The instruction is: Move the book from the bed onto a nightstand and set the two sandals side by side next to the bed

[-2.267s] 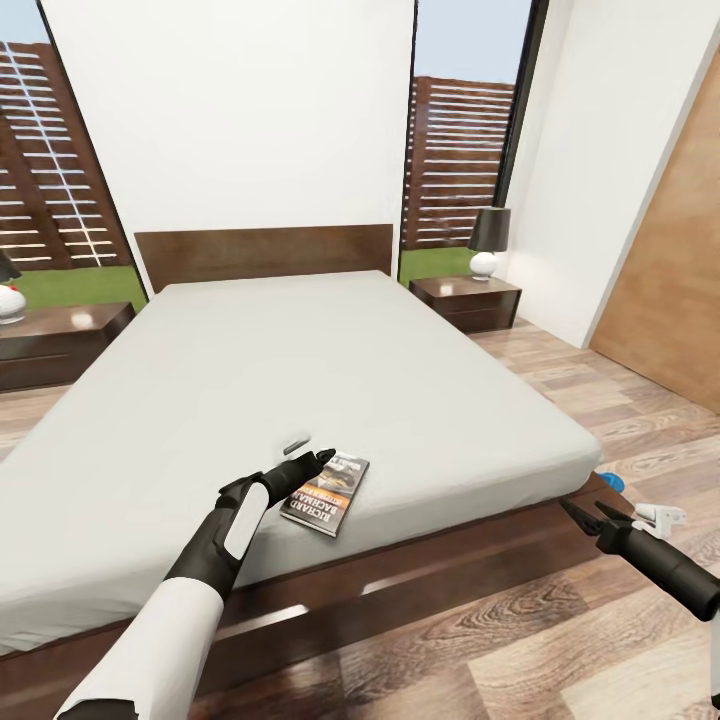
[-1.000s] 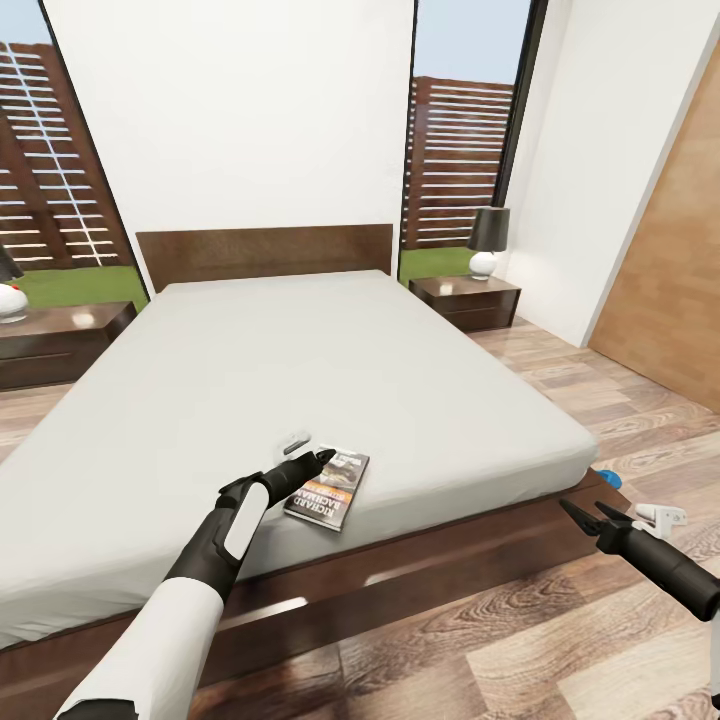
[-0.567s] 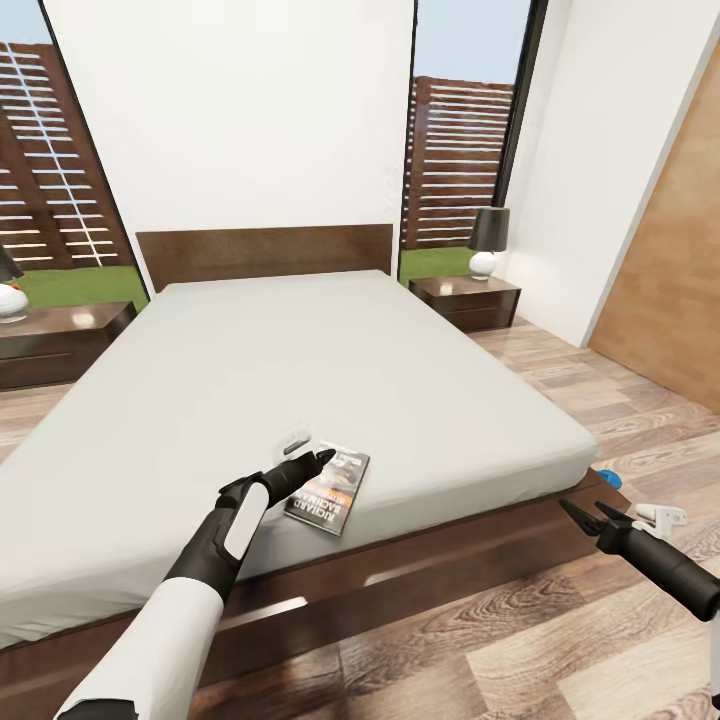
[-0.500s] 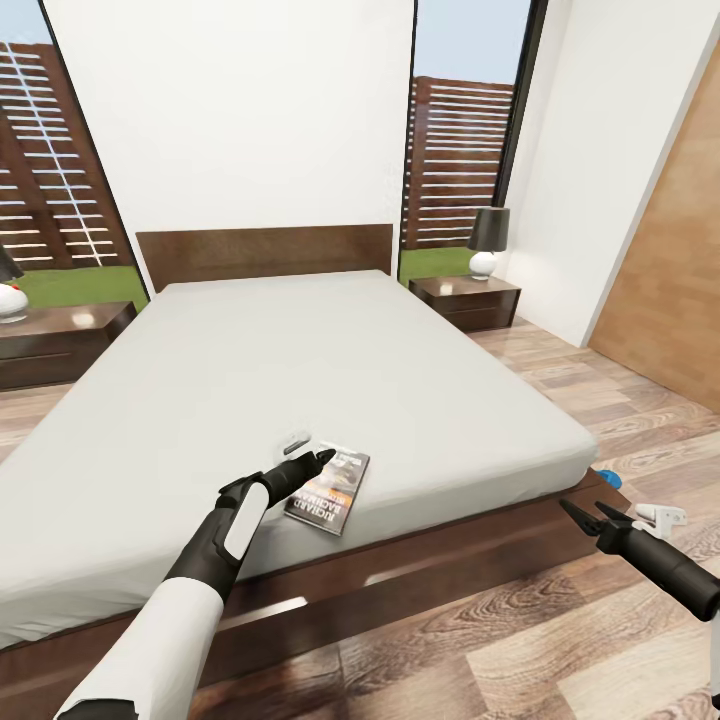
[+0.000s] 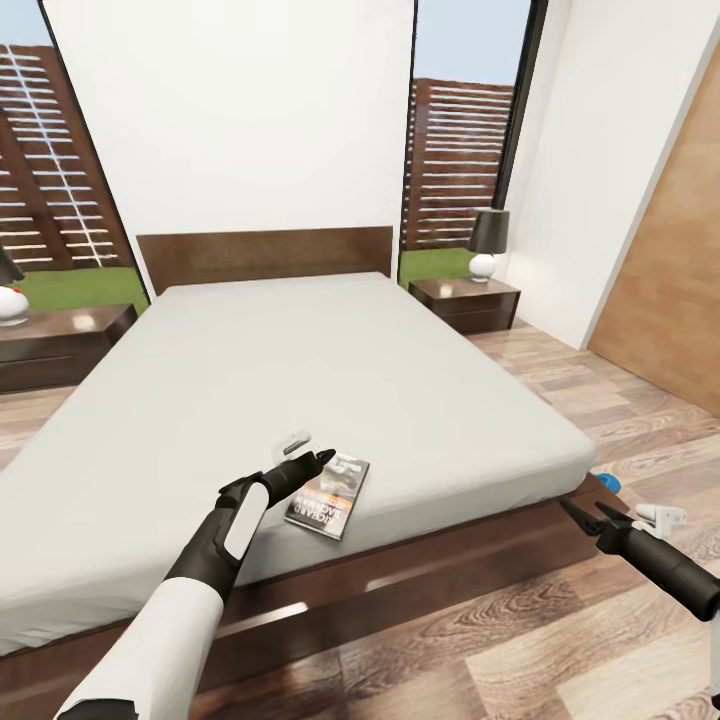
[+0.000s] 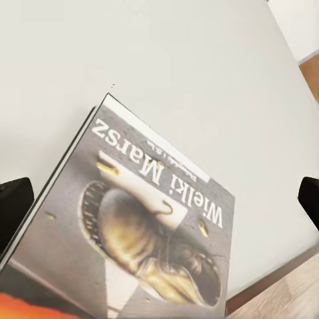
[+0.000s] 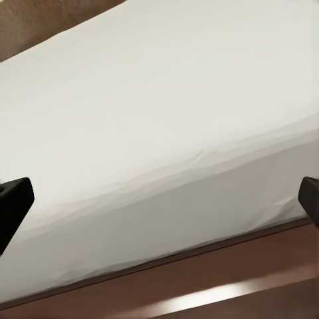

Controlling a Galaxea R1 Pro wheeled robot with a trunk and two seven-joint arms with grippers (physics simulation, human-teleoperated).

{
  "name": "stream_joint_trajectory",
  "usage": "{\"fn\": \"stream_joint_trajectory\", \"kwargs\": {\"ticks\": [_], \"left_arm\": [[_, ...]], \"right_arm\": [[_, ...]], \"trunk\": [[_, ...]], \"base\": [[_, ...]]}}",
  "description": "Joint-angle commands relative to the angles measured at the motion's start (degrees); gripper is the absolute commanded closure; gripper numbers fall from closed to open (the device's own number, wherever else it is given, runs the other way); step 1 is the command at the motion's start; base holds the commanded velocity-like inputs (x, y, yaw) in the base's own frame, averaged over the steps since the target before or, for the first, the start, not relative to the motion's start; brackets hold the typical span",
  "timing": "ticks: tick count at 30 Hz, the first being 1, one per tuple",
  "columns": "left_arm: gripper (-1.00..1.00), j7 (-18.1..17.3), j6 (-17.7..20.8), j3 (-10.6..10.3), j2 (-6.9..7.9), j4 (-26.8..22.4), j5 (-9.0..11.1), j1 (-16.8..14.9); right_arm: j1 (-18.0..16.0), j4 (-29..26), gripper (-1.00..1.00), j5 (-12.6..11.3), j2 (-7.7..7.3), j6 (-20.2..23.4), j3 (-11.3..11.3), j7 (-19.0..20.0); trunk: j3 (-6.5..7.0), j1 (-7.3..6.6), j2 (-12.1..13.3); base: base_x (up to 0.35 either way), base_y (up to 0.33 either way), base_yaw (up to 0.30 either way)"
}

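My left gripper (image 5: pixel 322 459) hovers over the book (image 5: pixel 329 494), fingers spread wide, nothing held; in the left wrist view the two fingertips (image 6: pixel 13 206) sit far apart at either side with the cover (image 6: pixel 146 232) between them. The book lies flat on the bed (image 5: pixel 300 380), near the foot edge, closer to the middle than to either corner. Whether the tips touch the cover, I cannot tell.

My right gripper (image 5: pixel 587 513) is off the bed's foot corner on my right, low over the wood floor (image 5: pixel 560 640), jaws parted, empty. Its wrist view looks at the mattress side (image 7: pixel 159 166) and the dark frame (image 7: pixel 199 286) below it.

One blue sandal (image 5: pixel 610 481) shows partly on the floor just past that foot corner, beside the white part of my right gripper.

Two nightstands flank the head of the bed: right one (image 5: pixel 465 302) with a dark-shaded lamp (image 5: pixel 488 243), left one (image 5: pixel 55 345) at the picture edge.
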Motion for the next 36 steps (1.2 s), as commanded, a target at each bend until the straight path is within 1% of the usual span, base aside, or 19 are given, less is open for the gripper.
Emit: {"fn": "stream_joint_trajectory", "kwargs": {"ticks": [1,11,21,31,36], "left_arm": [[-1.0,-0.13,0.42,0.24,-0.05,-0.04,0.27,-0.03],[-1.0,-0.13,0.42,0.24,-0.05,-0.04,0.27,-0.03],[-1.0,-0.14,0.42,0.31,-0.05,-0.13,0.27,-0.03],[-1.0,-0.13,0.49,0.4,0.03,-0.13,0.27,-0.03],[-1.0,-0.13,0.47,0.41,0.03,-0.19,0.27,-0.03]], "right_arm": [[-0.07,-0.07,-1.0,0.36,0.02,0.42,-0.14,0.41],[-0.07,-0.07,-1.0,0.36,0.02,0.42,-0.15,0.47],[-0.07,-0.07,-1.0,-0.19,-0.06,0.49,-0.17,0.5],[-0.07,-0.07,-1.0,-0.24,-0.07,0.5,-0.2,0.5],[-0.07,-0.07,-1.0,-0.25,-0.07,0.5,-0.18,0.5]], "trunk": [[0.13,-0.24,0.39],[1.93,-2.43,4.4],[3.72,-4.63,8.41],[3.72,-4.63,8.41],[4.62,-5.73,10.42]], "base": [[0.0,0.0,0.0],[0.0,0.0,0.0],[0.0,0.0,0.0],[0.0,0.0,0.0],[0.0,0.0,0.0]]}}
